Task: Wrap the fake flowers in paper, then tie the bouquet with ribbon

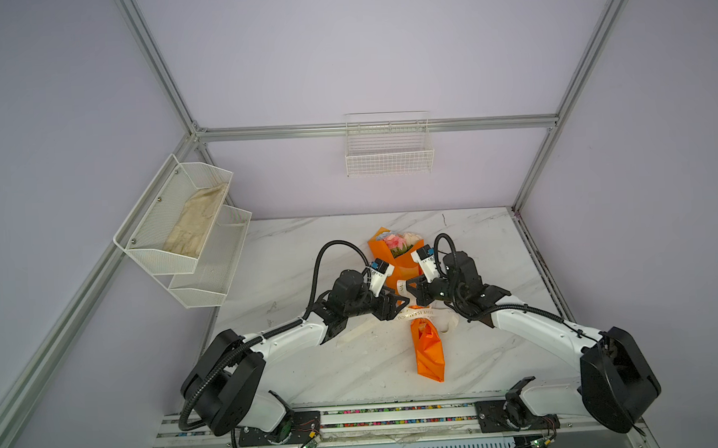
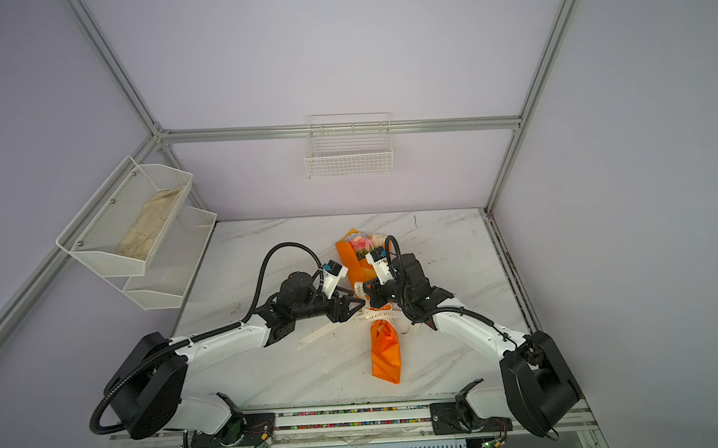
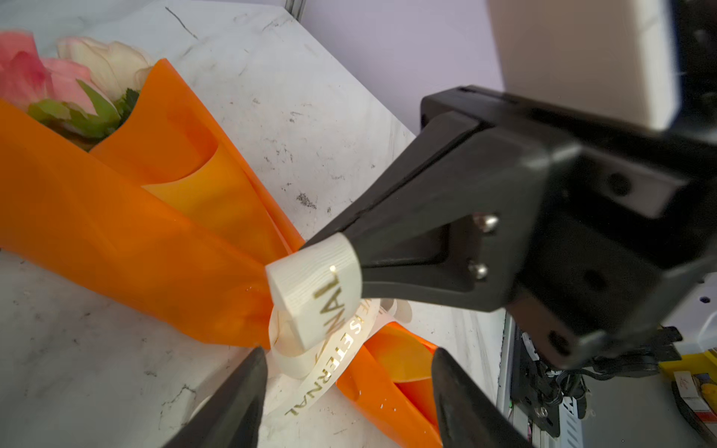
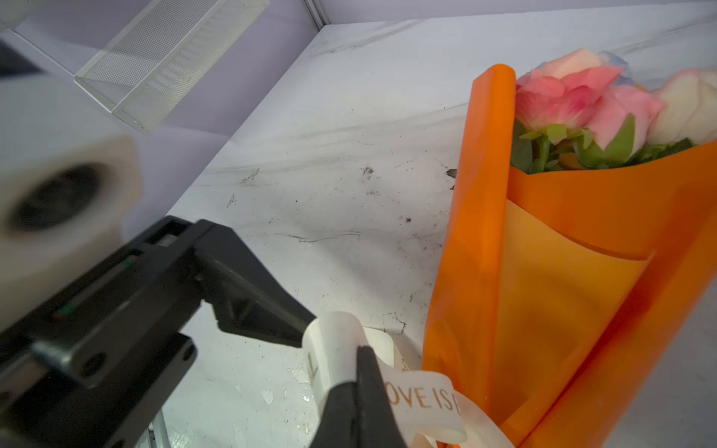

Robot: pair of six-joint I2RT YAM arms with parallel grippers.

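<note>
The bouquet of fake flowers (image 1: 399, 243) lies on the marble table (image 1: 308, 244), with pink and cream roses at the far end and its orange wrap (image 1: 427, 351) pointing toward the front. In both top views a cream lettered ribbon (image 1: 419, 314) crosses its narrow middle (image 2: 376, 316). My right gripper (image 4: 362, 351) is shut on a loop of that ribbon (image 4: 333, 341) just above the wrap. My left gripper (image 3: 349, 351) stands open, its fingers (image 3: 248, 388) straddling the ribbon's tail (image 3: 333, 364) without pinching it. Both grippers meet over the bouquet's waist (image 1: 400, 303), (image 1: 411, 290).
A white two-tier mesh shelf (image 1: 141, 243) holding a cream cloth (image 1: 195, 228) hangs on the left wall. A wire basket (image 1: 390, 161) hangs on the back wall. A loose ribbon end (image 1: 356, 332) trails on the table to the left of the wrap.
</note>
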